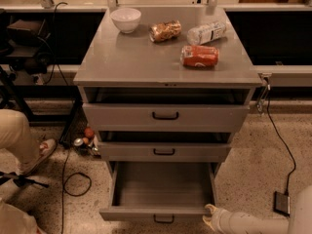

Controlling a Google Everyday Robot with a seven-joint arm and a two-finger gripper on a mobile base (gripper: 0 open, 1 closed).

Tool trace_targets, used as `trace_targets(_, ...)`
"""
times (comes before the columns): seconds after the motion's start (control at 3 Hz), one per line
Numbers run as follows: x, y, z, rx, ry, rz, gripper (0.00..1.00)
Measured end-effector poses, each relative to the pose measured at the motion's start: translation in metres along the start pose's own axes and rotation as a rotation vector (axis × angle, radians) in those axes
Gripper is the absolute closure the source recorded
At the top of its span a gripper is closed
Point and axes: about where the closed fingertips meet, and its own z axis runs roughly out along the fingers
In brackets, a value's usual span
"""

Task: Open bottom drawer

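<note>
The bottom drawer point(163, 191) of the grey cabinet stands pulled far out, showing a plain grey tray inside. Its small black bar handle point(163, 219) sits at the lower edge of the view. My gripper point(210, 216) is at the drawer front's right corner, at the end of the white arm point(253, 223) coming in from the lower right. The gripper's yellowish tip touches or nearly touches that corner.
The middle drawer point(164, 151) and top drawer point(165, 115) are slightly out. On the cabinet top lie a white bowl point(126, 19), a brown-gold can point(165, 30), a plastic bottle point(206, 32) and a red can point(200, 56). A person's leg point(19, 135) and cables are at left.
</note>
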Motion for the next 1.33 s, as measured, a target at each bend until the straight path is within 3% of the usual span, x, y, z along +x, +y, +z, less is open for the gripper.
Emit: trace_targets(1.33, 0.0001, 0.0000, 0.0001, 0.000, 0.000, 0.000, 0.97)
